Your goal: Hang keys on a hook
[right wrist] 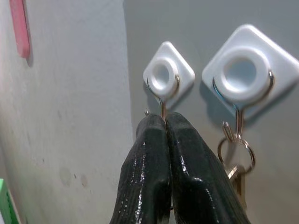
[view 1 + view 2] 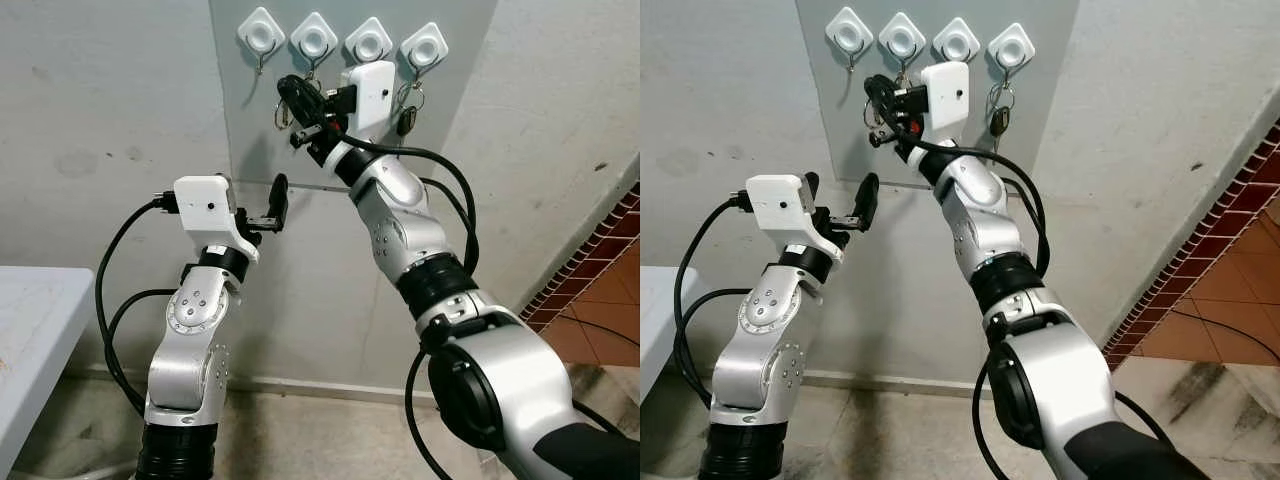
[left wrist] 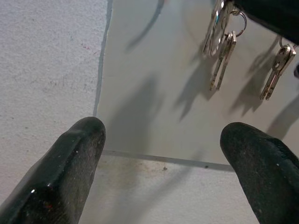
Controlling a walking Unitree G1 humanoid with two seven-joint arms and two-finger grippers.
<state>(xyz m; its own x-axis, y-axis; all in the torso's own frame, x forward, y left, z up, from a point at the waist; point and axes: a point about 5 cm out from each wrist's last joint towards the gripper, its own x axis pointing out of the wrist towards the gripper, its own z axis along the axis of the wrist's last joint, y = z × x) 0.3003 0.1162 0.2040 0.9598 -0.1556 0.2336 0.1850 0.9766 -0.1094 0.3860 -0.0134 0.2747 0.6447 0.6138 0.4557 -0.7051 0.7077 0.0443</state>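
Four white diamond hooks sit in a row on a grey panel [image 2: 235, 110]. My right gripper [image 2: 288, 95] is raised to them, fingers pressed shut [image 1: 166, 123] just below the leftmost hook [image 1: 162, 77]. A bunch of silver keys [image 2: 283, 115] dangles from its tip [image 3: 219, 51], so I take it as shut on them. The second hook [image 1: 243, 70] carries a key ring [image 1: 235, 151]. Keys with a black fob [image 2: 406, 115] hang from the fourth hook [image 2: 424, 45]. My left gripper [image 2: 277, 205] is open below the panel, holding nothing [image 3: 166, 130].
A white table edge [image 2: 30, 330] juts in at the lower left. Red floor tiles [image 2: 600, 270] run along the right. The third hook [image 2: 369, 42] is partly covered by my right wrist. Bare wall lies below the panel.
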